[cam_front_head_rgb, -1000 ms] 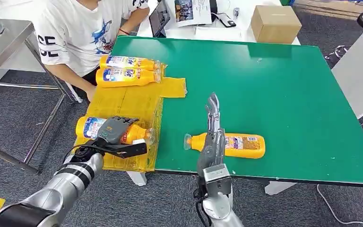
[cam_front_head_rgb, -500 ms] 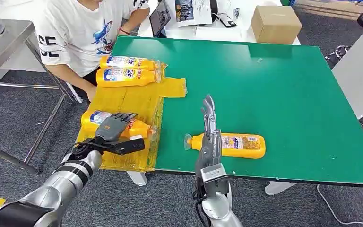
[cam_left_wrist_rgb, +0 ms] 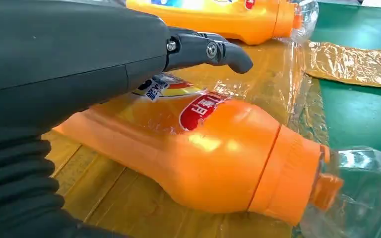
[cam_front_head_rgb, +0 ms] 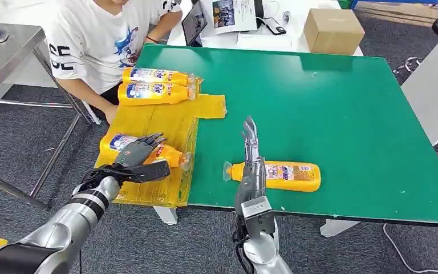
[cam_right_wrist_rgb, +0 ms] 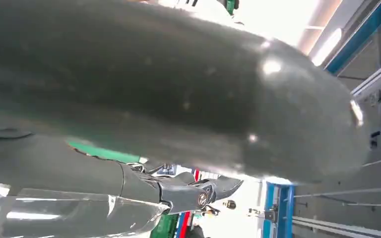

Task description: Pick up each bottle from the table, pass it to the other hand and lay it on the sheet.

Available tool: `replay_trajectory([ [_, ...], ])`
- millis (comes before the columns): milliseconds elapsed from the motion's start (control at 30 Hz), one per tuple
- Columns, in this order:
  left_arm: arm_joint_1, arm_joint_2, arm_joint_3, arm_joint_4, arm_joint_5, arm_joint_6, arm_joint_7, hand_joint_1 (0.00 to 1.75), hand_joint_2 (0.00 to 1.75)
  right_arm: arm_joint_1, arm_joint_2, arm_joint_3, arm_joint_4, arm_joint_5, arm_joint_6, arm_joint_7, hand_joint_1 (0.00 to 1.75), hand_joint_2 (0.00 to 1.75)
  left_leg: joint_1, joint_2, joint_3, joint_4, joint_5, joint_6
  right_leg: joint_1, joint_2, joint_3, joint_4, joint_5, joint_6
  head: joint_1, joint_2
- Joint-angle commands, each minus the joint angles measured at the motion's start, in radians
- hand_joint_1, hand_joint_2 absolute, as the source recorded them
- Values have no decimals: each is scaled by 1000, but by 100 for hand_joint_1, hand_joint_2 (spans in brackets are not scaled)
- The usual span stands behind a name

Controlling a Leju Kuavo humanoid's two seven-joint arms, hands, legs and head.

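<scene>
Step in hand looks like laying: left hand [cam_front_head_rgb: 138, 153] rests w/ fingers spread over an orange plastic bottle with a clear cap [cam_front_head_rgb: 148, 152], which lies on the crinkly yellow plastic sheet [cam_front_head_rgb: 154, 123] at the counter's left edge; whether it grips or only touches, can't tell. That bottle's long axis runs across, cap twd the green counter [cam_front_head_rgb: 342, 103]. Two more orange bottles [cam_front_head_rgb: 157, 85] lie at the sheet's far end, caps same way. Right hand [cam_front_head_rgb: 252, 162] is flat, fingers straight, holding nothing, poised over the neck end of the last orange bottle [cam_front_head_rgb: 288, 174], lying across w/ cap pointing left. Next move probably: left lets go and clears; right closes round that bottle.
</scene>
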Motion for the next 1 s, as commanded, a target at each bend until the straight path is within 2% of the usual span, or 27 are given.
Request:
replay_trajectory([
  [33,2,-5,88,61,86,-99,-47,0,0,-41,-26,-1,67,-6,1,2,0,0,2,3,7,-2,-2,-2,2,4,7,-3,0,-2,0,0],
  [100,15,-26,204,23,239,-177,-131,0,0,-44,-26,3,75,-6,3,2,0,0,1,2,5,-2,-1,-1,1,3,5,-2,0,-2,0,0],
  [200,54,-101,366,-116,450,-65,-253,0,0,-42,-17,7,90,6,-6,2,0,0,1,1,6,-2,-1,-1,1,2,5,-2,0,-2,0,0],
  [233,85,-147,431,-233,554,6,-281,0,0,-42,-6,4,112,22,-5,2,0,0,2,0,6,-2,-1,-2,2,1,7,-3,0,-2,0,0],
  [267,105,-158,425,-298,585,28,-281,0,0,-41,3,3,121,35,-8,2,0,0,1,-1,3,-1,0,-1,1,0,4,-1,0,-1,0,0],
  [300,136,-184,447,-414,667,131,-281,0,175,-48,-1,10,144,80,-18,19,0,0,2,-3,4,0,-1,-1,2,-1,5,-2,-1,-2,0,0],
  [367,181,-171,404,-554,772,215,-281,0,175,-66,-9,14,190,148,-26,63,0,0,2,0,2,0,-1,-1,2,1,2,-1,-1,-1,0,0],
  [500,236,-167,386,-710,820,252,-281,0,175,-105,-38,-29,271,196,-17,143,0,0,1,3,3,-1,-2,-1,2,4,3,-2,0,-1,0,0],
  [567,244,-169,382,-733,820,262,-281,0,175,-111,-46,-37,280,223,-29,156,0,0,1,2,2,-1,-1,-1,1,3,1,-2,0,-1,0,0],
  [667,264,-167,351,-787,814,297,-281,0,175,-138,-95,-54,304,342,-37,241,0,0,2,1,2,0,-1,-2,2,2,2,-2,-1,-2,0,0],
  [767,264,-167,351,-787,814,297,-281,0,175,-138,-95,-54,304,342,-37,241,0,0,2,2,2,0,-2,-1,2,3,2,-2,0,-1,0,0],
  [800,264,-166,351,-764,828,284,-281,0,175,-146,-119,-64,307,390,-22,298,0,0,1,2,1,0,-1,-1,1,2,0,-2,0,-1,0,0],
  [833,262,-158,341,-736,842,284,-281,0,175,-151,-142,-81,305,419,-10,333,0,175,0,0,0,-1,0,-1,0,1,0,-1,0,-1,0,0],
  [867,261,-160,350,-693,836,260,-281,0,175,-162,-170,-87,315,490,-19,406,0,175,1,0,2,-1,-1,-1,1,1,2,-2,-1,-1,0,0],
  [1000,299,-159,338,-650,819,230,-281,0,175,-169,-246,-161,288,544,23,472,0,175,-1,-2,1,-2,0,-1,0,-1,1,-2,0,0,0,0],
])
